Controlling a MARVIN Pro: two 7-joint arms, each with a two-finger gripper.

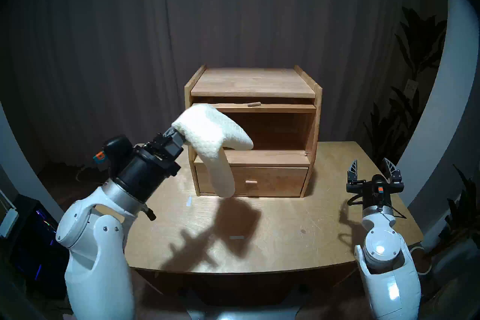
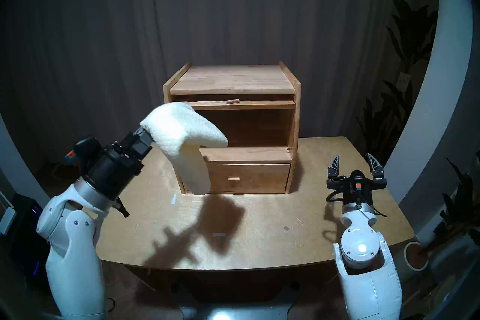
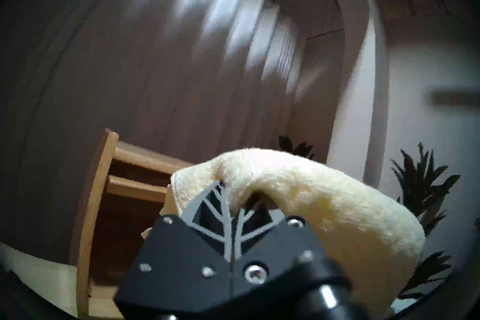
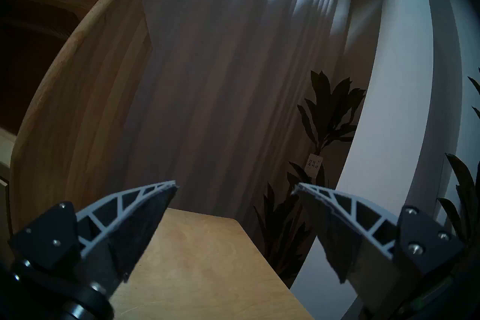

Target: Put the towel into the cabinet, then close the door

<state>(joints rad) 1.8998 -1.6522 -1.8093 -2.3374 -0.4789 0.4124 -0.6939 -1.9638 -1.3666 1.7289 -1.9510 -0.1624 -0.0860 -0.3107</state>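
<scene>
Up in the air at the cabinet's front left corner, the towel (image 1: 210,135) hung draped over the left gripper (image 1: 181,139), whose fingers were closed on it. One fold reached toward the open compartment while a longer tail drooped in front of the drawer (image 1: 259,180), clear of the table (image 1: 285,233). In the left wrist view the cream cloth (image 3: 324,197) curled over the closed fingers (image 3: 220,210), with the cabinet's side wall (image 3: 91,207) just to the left.

The cabinet (image 1: 254,83) stood at the back of the table, its large compartment open and bare inside. The door (image 1: 259,107) was lifted and slid back under the top board, only its front edge and peg knob (image 1: 254,104) showing. The drawer below was shut.

Well apart, on the right side of the table, the right gripper (image 1: 374,168) hovered with its fingers spread wide and nothing between them. The right wrist view showed both fingers (image 4: 135,210) apart above the tabletop, the cabinet's right side (image 4: 78,104) beside them. A dark curtain (image 1: 233,13) and a plant (image 1: 415,65) filled the background.
</scene>
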